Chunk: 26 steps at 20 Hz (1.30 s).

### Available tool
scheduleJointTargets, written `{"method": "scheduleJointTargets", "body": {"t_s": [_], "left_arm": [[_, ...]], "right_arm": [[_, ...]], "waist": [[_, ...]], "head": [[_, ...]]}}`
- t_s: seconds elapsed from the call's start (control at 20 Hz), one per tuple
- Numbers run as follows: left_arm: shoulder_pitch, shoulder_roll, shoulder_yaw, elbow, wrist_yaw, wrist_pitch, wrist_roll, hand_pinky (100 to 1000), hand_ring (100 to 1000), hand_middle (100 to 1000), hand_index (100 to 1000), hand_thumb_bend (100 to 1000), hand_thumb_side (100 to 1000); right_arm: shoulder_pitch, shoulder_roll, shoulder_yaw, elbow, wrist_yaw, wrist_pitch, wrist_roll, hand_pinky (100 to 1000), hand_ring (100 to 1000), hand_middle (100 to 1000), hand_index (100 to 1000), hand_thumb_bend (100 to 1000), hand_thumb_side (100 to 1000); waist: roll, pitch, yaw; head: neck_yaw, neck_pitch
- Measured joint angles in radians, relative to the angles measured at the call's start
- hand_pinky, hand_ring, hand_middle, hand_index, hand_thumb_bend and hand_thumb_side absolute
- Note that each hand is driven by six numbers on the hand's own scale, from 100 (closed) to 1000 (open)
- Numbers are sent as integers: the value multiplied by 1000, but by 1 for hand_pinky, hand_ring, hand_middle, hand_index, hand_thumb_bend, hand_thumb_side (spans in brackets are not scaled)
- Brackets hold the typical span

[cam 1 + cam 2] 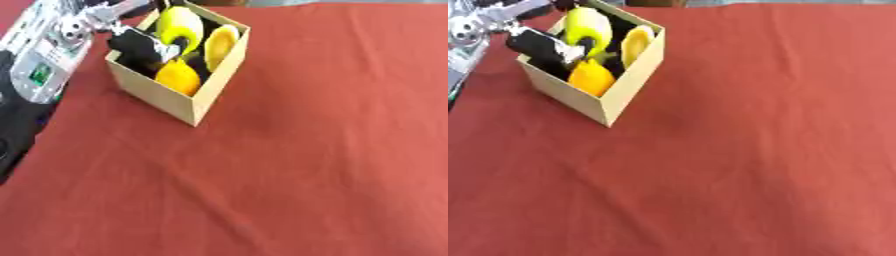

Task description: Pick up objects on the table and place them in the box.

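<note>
A tan cardboard box stands at the upper left of the red tablecloth. Inside it lie an orange round fruit near the front corner and a yellow oval piece against the right wall. My left hand reaches over the box from the left. Its black fingers and thumb are curled round a yellow-green fruit that is raised over the box's far half. The inner floor of the box is hidden by the hand and the fruit. My right hand shows in neither view.
The silver and white forearm of my left arm comes in from the picture's left edge, over the red cloth. The red cloth stretches to the right and the front of the box.
</note>
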State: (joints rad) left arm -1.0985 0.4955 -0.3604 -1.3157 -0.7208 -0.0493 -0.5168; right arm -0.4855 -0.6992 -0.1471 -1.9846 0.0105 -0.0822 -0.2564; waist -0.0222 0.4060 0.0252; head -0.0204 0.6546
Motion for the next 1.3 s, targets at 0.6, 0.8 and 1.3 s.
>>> {"method": "scheduleJointTargets", "body": {"t_s": [0.6, 0.8, 1.3], "left_arm": [[8, -3, 51, -34, -139, -6, 36, 897, 880, 885, 930, 502, 593], [21, -1, 99, -149, -116, 58, 175, 845, 821, 829, 893, 338, 593], [206, 95, 295, -593, 325, 207, 686, 742, 723, 728, 821, 263, 621]], "right_arm": [[1, 0, 0, 0, -4, -3, 3, 856, 837, 720, 772, 100, 692], [2, 0, 0, 0, -4, -3, 2, 855, 837, 720, 772, 100, 684], [-7, 0, -1, 0, -13, -89, -22, 848, 819, 709, 755, 100, 569]], "waist": [[0, -1, 2], [0, -5, 6], [0, -7, 23]], "head": [[0, 0], [0, 0], [-30, -6]]}}
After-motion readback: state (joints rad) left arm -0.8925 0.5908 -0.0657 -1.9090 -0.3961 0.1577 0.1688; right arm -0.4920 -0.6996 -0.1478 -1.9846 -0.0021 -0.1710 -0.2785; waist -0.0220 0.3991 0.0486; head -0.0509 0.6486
